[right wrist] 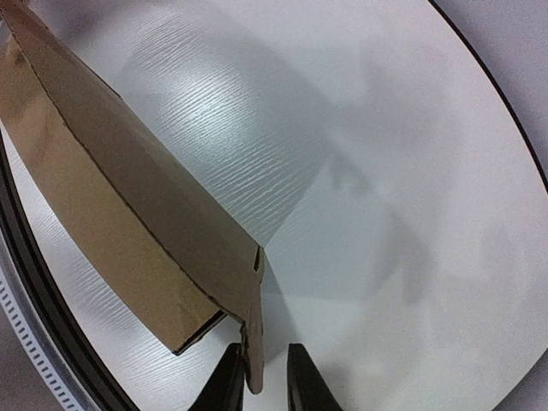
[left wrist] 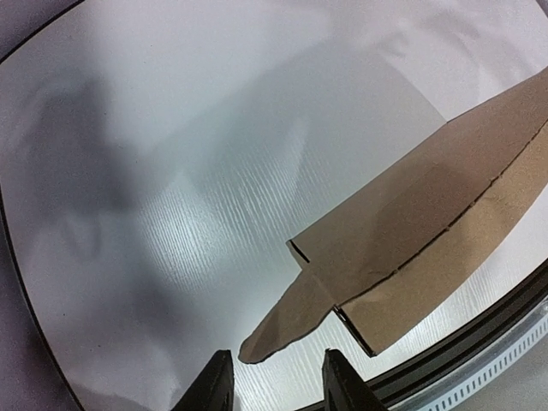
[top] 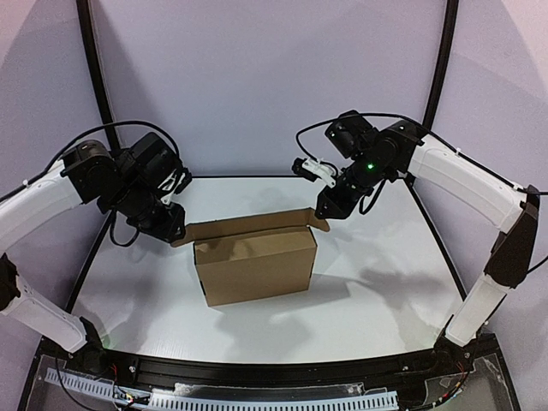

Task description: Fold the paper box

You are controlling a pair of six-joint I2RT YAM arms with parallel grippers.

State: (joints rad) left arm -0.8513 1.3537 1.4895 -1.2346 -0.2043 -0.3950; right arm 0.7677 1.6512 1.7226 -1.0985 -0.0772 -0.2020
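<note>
White worktop (top: 385, 282), box (top: 255, 265) at centre, lid (top: 248, 224) raised; left pincer (left wrist: 276, 368) spread about one lid tab (left wrist: 287, 321), right pincer (right wrist: 264, 360) narrowly astride the other (pinch unconfirmed); uneven closing could crease a tab or skew the box.

Bright overhead light; soft shadows and glare on the table (left wrist: 214, 214); wrist views bend at edges.

A white, faintly grained counter (top: 368, 300) with a thin black edge fills the middle. Pale lilac walls (top: 274, 77) close it in from 9 through 12 to 3 o'clock. Black poles (top: 91, 51) rise at 11 and 1 o'clock. A black rail (top: 282, 370) and white slotted duct (top: 282, 400) run along 6 o'clock. Soft light leaves blurred shadows.
</note>
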